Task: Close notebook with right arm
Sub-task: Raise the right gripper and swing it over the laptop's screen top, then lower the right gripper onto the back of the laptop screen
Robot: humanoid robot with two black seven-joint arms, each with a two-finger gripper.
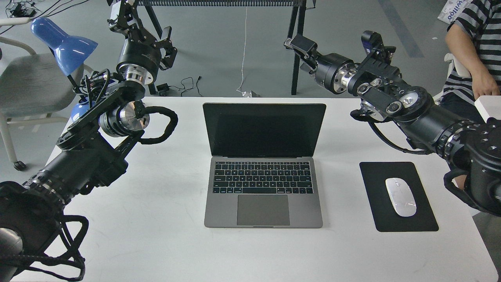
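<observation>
The notebook (263, 164) lies open in the middle of the white table (156, 243), its black screen upright and facing me, keyboard and trackpad towards me. My right arm (395, 102) reaches in from the right, above the table's far edge. Its gripper (300, 55) points left, above and behind the lid's top right corner, apart from the lid. Its fingers look spread and hold nothing. My left gripper (143, 25) is raised at the far left, open and empty, well away from the notebook.
A black mouse pad (375, 215) with a white mouse (400, 197) lies to the right of the notebook. A blue desk lamp (62, 43) and a grey chair (27, 82) are at the far left. A person in a striped shirt (479, 35) sits at the far right.
</observation>
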